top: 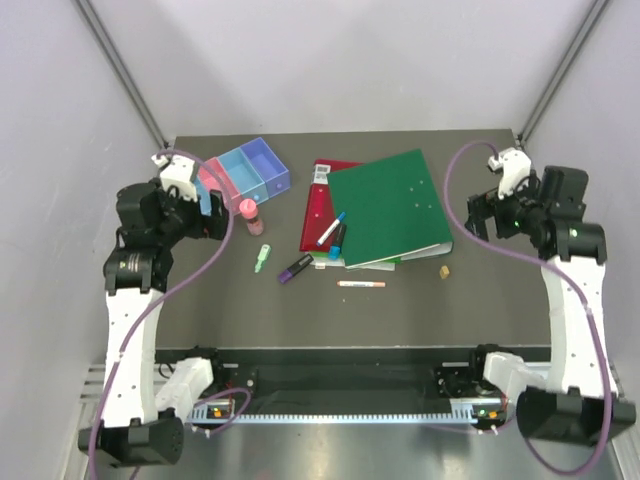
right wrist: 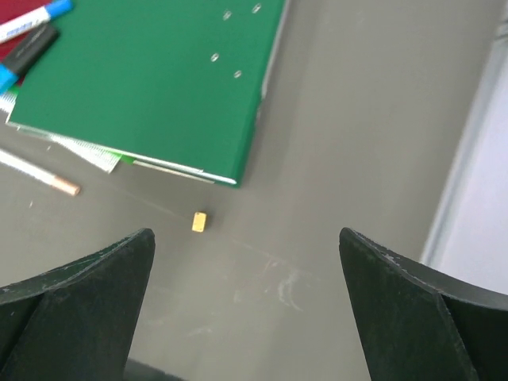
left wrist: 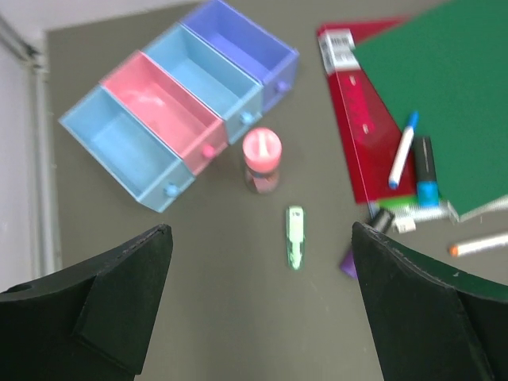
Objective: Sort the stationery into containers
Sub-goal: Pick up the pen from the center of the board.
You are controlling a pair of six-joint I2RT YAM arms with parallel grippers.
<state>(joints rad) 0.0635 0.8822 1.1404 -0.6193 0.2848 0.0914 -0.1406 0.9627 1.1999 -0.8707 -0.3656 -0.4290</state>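
The row of four bins (top: pixel 247 168) (left wrist: pixel 181 101) stands at the back left, and all look empty. The pink-capped bottle (top: pixel 248 213) (left wrist: pixel 261 159) stands just in front of them. The pale green marker (top: pixel 261 258) (left wrist: pixel 295 236), purple-black highlighter (top: pixel 296 267) (left wrist: pixel 349 262) and white-orange pen (top: pixel 361 284) (left wrist: pixel 480 244) lie mid-table. The blue-white pen (top: pixel 332 228) (left wrist: pixel 402 149) and dark marker (top: pixel 337 240) (left wrist: pixel 426 171) rest on the folder. The tan nub (top: pixel 444 270) (right wrist: pixel 198 221) lies in front of the binder. My left gripper (top: pixel 205 215) (left wrist: pixel 260 230) and right gripper (top: pixel 490 215) (right wrist: pixel 246 234) hover open and empty.
The large green binder (top: pixel 390 205) (right wrist: pixel 151 79) lies over the red folder (top: pixel 318 205) (left wrist: pixel 357 111) at centre back. White walls enclose the dark table (top: pixel 470 300) on three sides.
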